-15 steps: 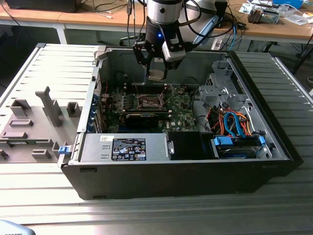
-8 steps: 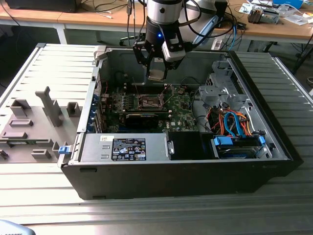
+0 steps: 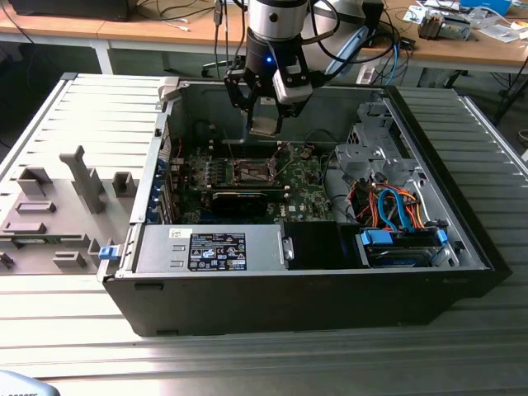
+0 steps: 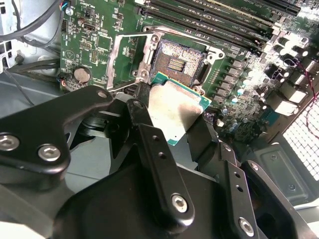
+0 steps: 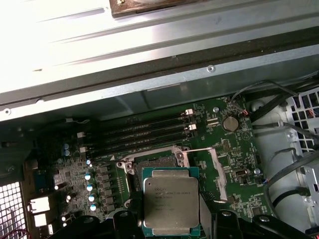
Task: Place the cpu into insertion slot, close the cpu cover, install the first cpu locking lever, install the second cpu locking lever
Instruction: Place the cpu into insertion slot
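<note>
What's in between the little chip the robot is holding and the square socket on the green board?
Nothing, just open air. In the exterior view the cpu hangs in the gripper above the insertion slot, with no part in the gap.

Soft room light lay unevenly on the ribbed table [image 3: 247,355], the computer case [image 3: 289,305] interior shadowed. In the first wrist view the case wall [image 5: 75,40] blew out white; in the second wrist view the cpu [image 4: 174,112] gleamed.
</note>
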Motion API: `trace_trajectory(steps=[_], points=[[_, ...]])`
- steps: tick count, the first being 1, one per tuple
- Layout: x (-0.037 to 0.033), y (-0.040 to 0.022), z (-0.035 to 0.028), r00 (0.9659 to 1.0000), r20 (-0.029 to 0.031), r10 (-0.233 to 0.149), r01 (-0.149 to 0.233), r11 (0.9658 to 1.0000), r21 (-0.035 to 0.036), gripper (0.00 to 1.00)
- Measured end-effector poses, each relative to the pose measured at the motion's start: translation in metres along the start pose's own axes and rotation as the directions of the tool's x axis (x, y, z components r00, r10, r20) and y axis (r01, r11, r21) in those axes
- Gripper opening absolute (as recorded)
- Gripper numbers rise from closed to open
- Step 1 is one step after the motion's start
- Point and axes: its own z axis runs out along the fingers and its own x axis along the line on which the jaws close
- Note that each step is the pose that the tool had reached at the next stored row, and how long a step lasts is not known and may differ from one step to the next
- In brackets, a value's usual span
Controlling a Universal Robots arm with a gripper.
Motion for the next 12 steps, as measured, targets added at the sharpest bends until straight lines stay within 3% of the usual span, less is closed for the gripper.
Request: trace_trajectory(steps=[12], points=[[0.0000,0.0000,0.0000,1.0000,0.0008,0.009,-0.009,1.0000,-0.0001,0.54]])
